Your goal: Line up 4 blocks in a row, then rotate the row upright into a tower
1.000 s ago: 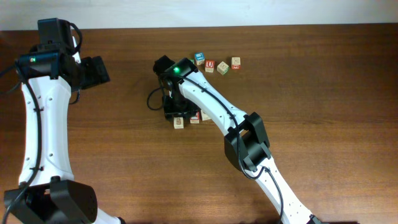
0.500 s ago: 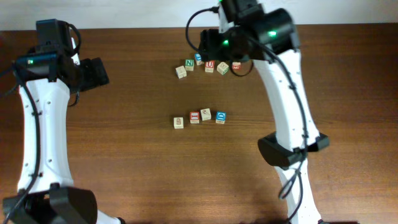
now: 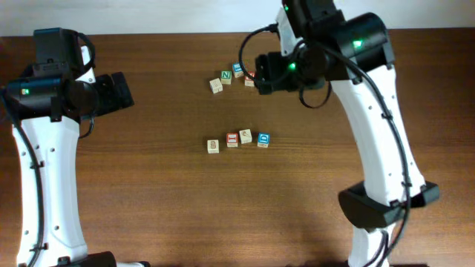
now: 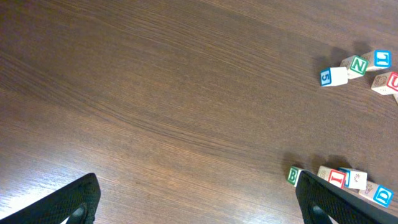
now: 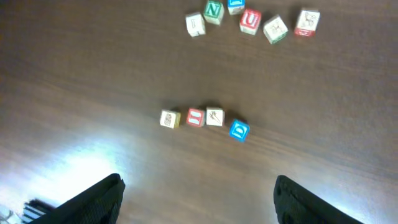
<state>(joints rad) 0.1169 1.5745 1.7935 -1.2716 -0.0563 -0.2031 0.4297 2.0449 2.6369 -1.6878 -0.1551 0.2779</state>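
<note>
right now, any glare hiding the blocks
Right wrist view: white glare on the brown wooden table lower left, clear of the row of four small wooden cubes; slightly soft. Left wrist view: faint sheen lower left, letters sharp. Overhead view: even light.

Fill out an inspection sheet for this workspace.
Surface: brown wooden table, with glare patches in the wrist views.
Job's things: rough row mid-table: pale block, red-bordered block, second pale block, blue block askew at the end.
Clutter: second cluster near the far edge, including green N cube and red U cube.
End effectors: left end effector open, empty; right end effector open, empty.
Cables: black cable loops off the right arm.
Surroundings: pale strip beyond the table.
</note>
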